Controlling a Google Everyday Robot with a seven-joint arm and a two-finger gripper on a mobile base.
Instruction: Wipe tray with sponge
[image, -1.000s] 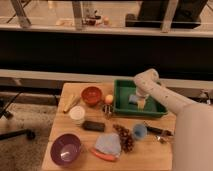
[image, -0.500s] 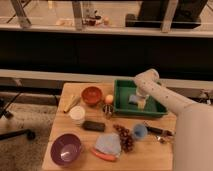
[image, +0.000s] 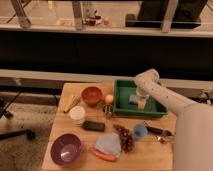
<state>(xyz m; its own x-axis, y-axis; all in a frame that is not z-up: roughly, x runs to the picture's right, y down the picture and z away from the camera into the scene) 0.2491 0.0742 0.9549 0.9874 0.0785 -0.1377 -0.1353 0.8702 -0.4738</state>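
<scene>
A green tray (image: 123, 102) sits at the back right of the wooden table. A pale blue sponge (image: 134, 99) lies inside it, near the middle. My gripper (image: 142, 103) reaches down into the tray from the white arm (image: 165, 97), right beside the sponge on its right side. The gripper is open and does not hold the sponge.
On the table: a red bowl (image: 91, 94), an orange fruit (image: 109, 99), a white cup (image: 77, 114), a black block (image: 93, 125), a purple bowl (image: 66, 148), a blue cloth (image: 108, 143), grapes (image: 123, 136), a blue cup (image: 139, 131). A railing stands behind.
The arm and gripper stay in the tray with hardly any visible shift; the sponge lies in about the same place.
</scene>
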